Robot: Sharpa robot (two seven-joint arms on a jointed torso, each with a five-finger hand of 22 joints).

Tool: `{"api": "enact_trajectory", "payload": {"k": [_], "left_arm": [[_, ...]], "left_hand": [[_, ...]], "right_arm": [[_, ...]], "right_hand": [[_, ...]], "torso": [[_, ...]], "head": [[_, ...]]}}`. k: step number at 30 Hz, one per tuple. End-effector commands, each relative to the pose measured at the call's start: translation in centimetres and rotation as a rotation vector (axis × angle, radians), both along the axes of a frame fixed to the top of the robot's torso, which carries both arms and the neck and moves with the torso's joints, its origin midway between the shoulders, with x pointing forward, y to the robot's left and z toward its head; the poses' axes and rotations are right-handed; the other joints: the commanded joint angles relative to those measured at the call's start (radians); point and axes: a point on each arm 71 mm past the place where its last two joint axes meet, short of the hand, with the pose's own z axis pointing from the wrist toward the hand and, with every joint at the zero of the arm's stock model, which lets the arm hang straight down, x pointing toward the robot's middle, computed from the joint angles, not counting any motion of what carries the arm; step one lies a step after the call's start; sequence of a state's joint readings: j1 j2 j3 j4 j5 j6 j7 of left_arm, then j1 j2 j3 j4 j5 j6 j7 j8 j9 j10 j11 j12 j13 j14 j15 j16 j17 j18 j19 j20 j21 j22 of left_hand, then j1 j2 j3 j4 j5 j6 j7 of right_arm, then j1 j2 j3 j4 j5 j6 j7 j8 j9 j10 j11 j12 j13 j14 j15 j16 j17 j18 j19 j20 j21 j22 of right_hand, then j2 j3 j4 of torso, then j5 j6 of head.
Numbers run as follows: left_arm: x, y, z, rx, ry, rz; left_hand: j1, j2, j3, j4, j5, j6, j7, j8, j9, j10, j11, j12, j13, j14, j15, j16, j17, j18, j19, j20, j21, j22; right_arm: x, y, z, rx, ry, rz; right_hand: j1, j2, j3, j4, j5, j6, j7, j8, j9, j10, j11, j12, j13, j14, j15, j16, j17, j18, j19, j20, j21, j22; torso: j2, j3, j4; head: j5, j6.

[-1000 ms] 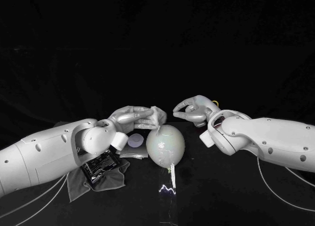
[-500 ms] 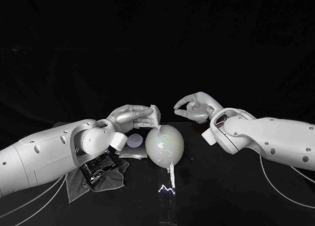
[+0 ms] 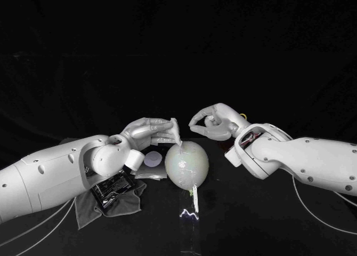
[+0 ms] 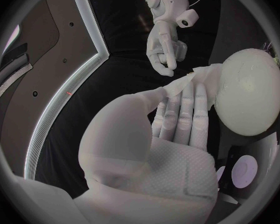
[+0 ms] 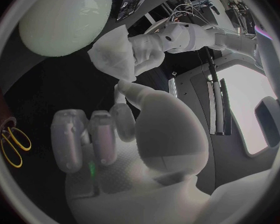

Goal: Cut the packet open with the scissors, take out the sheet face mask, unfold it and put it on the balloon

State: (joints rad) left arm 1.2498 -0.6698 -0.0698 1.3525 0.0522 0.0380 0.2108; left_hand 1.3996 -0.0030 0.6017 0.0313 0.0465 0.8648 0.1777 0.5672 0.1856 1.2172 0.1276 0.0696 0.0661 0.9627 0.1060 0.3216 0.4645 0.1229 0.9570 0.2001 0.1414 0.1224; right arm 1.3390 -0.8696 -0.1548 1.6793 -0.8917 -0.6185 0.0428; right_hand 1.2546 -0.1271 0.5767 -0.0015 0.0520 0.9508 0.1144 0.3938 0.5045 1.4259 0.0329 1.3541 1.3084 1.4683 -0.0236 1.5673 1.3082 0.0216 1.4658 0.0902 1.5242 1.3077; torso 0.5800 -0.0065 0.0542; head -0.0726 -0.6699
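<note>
Left of the frame's centre in the head view, our left hand pinches the sheet mask between thumb and fingers. The mask is a folded white piece standing almost upright. In the left wrist view we see the fingers laid flat and close together along the mask, with the thumb pressing from the other side. The mask's lower corner comes down to the top of the balloon, and the two appear to touch there.

The balloon is pale and egg-shaped and sits at the middle of the frame, on the black table. Just left of it, partly behind our left wrist, lies the silver packet with a lavender oval on its face. Further toward the lower left, a grey cloth is spread under the left arm.

Right of centre, level with the left hand and a little apart from the mask, our right hand hovers above the table. Its fingers are curled in toward the thumb with nothing between them. In the right wrist view the yellow-handled scissors stand in a dark holder.
</note>
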Motion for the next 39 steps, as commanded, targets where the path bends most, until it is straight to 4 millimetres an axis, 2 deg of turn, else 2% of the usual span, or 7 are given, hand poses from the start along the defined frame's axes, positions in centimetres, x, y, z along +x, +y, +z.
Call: {"api": "enact_trajectory", "payload": {"k": [1, 11, 22, 39], "left_arm": [[-0.1, -0.3, 0.3, -0.023, -0.024, -0.016], [0.0, -0.1, 0.4, -0.027, -0.032, 0.009], [0.0, -0.1, 0.4, -0.029, -0.035, 0.017], [0.0, -0.2, 0.4, -0.027, -0.032, 0.016]], "left_hand": [[-0.007, 0.003, 0.006, -0.005, 0.002, -0.002, 0.004, 0.005, 0.082, -0.006, 0.001, 0.004, 0.001, -0.012, 0.001, 0.005, -0.001, -0.008, -0.015, 0.001, 0.002, 0.0], [-0.008, 0.005, 0.009, -0.006, 0.002, -0.002, 0.003, 0.005, 0.084, -0.007, 0.001, 0.005, 0.001, -0.015, 0.002, 0.005, -0.003, -0.005, -0.015, 0.0, 0.004, 0.002], [-0.009, 0.005, 0.011, -0.007, 0.002, -0.002, 0.003, 0.006, 0.086, -0.005, 0.0, 0.006, 0.001, -0.014, 0.001, 0.005, -0.004, -0.002, -0.013, -0.001, 0.007, 0.003], [-0.01, 0.004, 0.013, -0.008, 0.002, -0.001, 0.002, 0.007, 0.087, -0.004, 0.0, 0.007, 0.001, -0.012, 0.0, 0.006, -0.005, 0.0, -0.011, -0.002, 0.01, 0.005]], "right_arm": [[-0.5, 0.6, -0.5, -0.024, 0.043, -0.016], [-1.6, 1.7, -2.1, -0.002, 0.226, -0.124], [-1.9, 2.3, -2.7, -0.004, 0.278, -0.144], [-2.0, 3.3, -2.9, 0.029, 0.269, -0.136]], "right_hand": [[-0.051, -0.004, -0.026, 0.036, 0.018, 0.005, -0.006, -0.012, -0.009, 0.025, -0.001, 0.029, 0.11, 0.102, -0.007, 0.003, 0.263, -0.012, 0.085, -0.01, 0.012, 0.251], [-0.132, -0.033, -0.091, 0.114, 0.029, 0.03, -0.015, -0.02, -0.021, 0.059, -0.009, 0.077, 0.149, 0.102, -0.015, 0.003, 0.263, -0.016, 0.093, -0.017, 0.026, 0.256], [-0.152, -0.052, -0.127, 0.148, 0.029, 0.036, -0.016, -0.023, -0.025, 0.057, -0.011, 0.073, 0.147, 0.102, -0.017, 0.003, 0.263, -0.015, 0.09, -0.021, 0.021, 0.254], [-0.155, -0.049, -0.137, 0.163, 0.027, 0.04, -0.018, -0.022, -0.026, 0.059, -0.012, 0.076, 0.15, 0.102, -0.018, 0.003, 0.263, -0.015, 0.091, -0.022, 0.022, 0.255]], "torso": [[0.0, -0.0004, -0.0001], [0.0, -0.0001, 0.0], [0.0, 0.0002, -0.0005], [0.0, -0.0002, -0.0005]], "head": [[0.0, -0.002], [0.001, -0.005], [0.003, -0.008], [0.004, -0.011]]}}
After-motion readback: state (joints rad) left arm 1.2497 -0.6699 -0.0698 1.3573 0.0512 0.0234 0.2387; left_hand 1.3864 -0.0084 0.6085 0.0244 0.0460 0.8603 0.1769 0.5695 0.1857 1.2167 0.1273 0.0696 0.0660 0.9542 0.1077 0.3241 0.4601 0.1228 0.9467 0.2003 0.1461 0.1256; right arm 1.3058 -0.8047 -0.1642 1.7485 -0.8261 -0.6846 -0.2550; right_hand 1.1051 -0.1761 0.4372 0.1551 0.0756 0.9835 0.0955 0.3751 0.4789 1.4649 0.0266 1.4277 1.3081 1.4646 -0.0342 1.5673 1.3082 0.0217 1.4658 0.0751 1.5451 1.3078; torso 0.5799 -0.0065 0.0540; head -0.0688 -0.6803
